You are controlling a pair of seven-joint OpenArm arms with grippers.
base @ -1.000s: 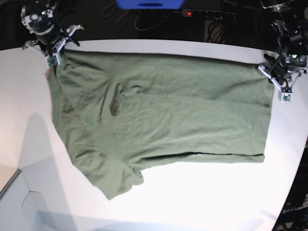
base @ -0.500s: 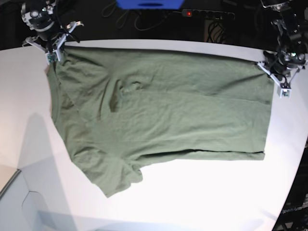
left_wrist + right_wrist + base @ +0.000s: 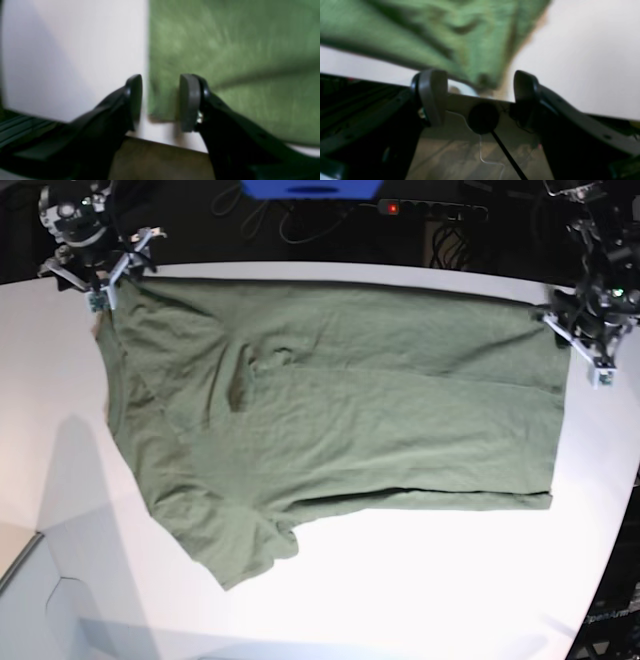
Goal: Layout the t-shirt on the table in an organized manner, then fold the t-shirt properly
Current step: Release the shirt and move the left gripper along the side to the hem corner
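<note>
At the far left of the base view, the right claw (image 3: 103,268) sits at the back corner of the t-shirt (image 3: 340,420), just over the rear edge of the tabletop (image 3: 420,600). Its wrist view shows the two pads standing wide apart with a gap between them, and a bunched corner of green cloth lies just beyond that gap, touching neither pad as far as the blurred picture shows.

The t-shirt lies spread across the white tabletop, its long back edge running nearly straight from one claw to the other. Its left side slopes down toward the front, where a sleeve (image 3: 235,555) sticks out at the lower left. A small pucker of wrinkles (image 3: 262,368) sits left of the middle. The right part of the shirt is flatter, ending in a straight edge on the right.

At the far right, the left claw (image 3: 583,345) rests at the other back corner of the shirt. In its wrist view the pads are parted, one over bare tabletop and one over the cloth, straddling the shirt's straight edge without pinching it.
</note>
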